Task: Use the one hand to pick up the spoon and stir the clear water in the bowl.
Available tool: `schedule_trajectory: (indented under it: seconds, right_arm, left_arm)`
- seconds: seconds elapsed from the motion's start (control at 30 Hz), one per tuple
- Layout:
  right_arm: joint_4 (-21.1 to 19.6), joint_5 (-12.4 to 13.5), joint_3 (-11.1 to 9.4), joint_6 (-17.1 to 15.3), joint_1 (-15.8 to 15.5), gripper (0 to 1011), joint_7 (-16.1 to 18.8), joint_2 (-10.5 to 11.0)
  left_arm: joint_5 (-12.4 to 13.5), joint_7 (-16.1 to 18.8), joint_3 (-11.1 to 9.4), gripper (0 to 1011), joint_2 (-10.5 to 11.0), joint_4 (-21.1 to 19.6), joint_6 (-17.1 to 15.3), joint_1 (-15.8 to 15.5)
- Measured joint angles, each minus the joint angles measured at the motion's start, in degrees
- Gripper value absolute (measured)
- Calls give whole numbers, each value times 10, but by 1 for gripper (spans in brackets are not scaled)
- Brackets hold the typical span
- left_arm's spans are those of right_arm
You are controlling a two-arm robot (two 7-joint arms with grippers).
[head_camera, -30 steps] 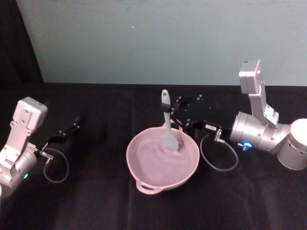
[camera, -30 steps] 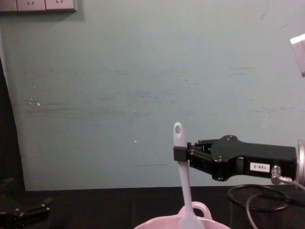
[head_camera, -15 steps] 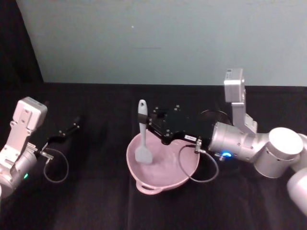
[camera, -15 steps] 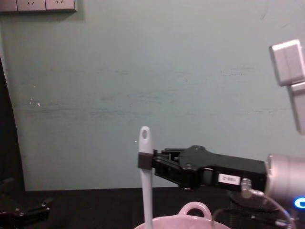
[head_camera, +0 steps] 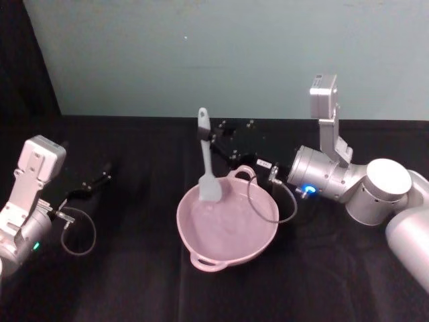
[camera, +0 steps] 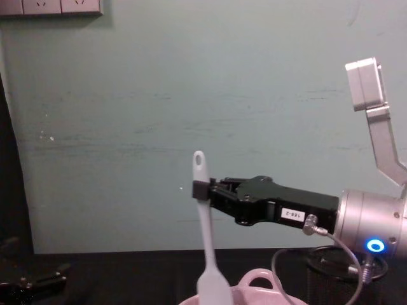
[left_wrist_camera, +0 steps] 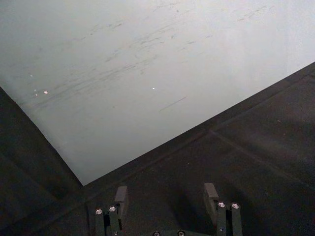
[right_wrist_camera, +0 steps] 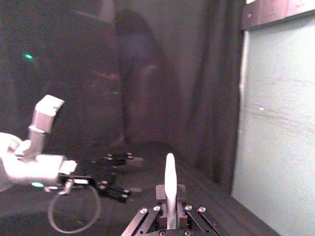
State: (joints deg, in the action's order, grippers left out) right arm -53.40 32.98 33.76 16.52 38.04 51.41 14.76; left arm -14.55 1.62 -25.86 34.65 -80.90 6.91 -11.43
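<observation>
My right hand [head_camera: 212,143] reaches in from the right, level above the black bench [head_camera: 134,282]. It is closed on the handle of the spoon [head_camera: 206,157]. The narrow fingers pinch the slim white handle a little below the hole at its top end. In the chest view, the right hand [camera: 202,189] stretches sideways in front of a pale blue-green wall [camera: 127,95], with a small white label on its black body. The spoon [camera: 205,235] hangs almost upright with its blade down, its top leaning slightly to my left. In my right wrist view, the handle [right_wrist_camera: 170,184] stands up straight between the closed fingers.

The bowl [head_camera: 181,215] sits on the bench at the middle, just in front of me. It is pale pink and glossy, with one loop handle at its far rim and another at its near rim. The flat blade hangs over the far left part of the bowl, inside the rim. From the chest view, the blade's lower end reaches down to the bowl [camera: 259,273] at about rim level. I cannot tell whether it touches the water.

A black mesh cup [camera: 331,279] stands behind my right arm.

My left hand [head_camera: 100,180] is parked low over the bench, far to the left and well apart from the bowl. Its fingers [left_wrist_camera: 120,194] are spread open with nothing between them.
</observation>
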Motion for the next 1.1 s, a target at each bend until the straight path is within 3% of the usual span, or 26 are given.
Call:
schedule_trajectory:
  seconds: [0.2, 0.37, 0.63, 0.83, 1.1]
  right_arm:
    - [-23, -15, -15, 1, -13, 112, -28, 19]
    - [-86, -14, -33, -17, -53, 112, -43, 54]
    - [-151, -6, -35, -35, -98, 112, -44, 78]
    - [-167, 2, -21, -39, -111, 112, -31, 74]
    - [-116, -1, 4, -24, -78, 112, -10, 34]
  left_arm:
    - [0, 0, 0, 1005, 0, 0, 0, 0]
    - [0, 0, 0, 1005, 0, 0, 0, 0]
    - [0, 0, 0, 1005, 0, 0, 0, 0]
    - [0, 0, 0, 1005, 0, 0, 0, 0]
    - [0, 0, 0, 1005, 0, 0, 0, 0]
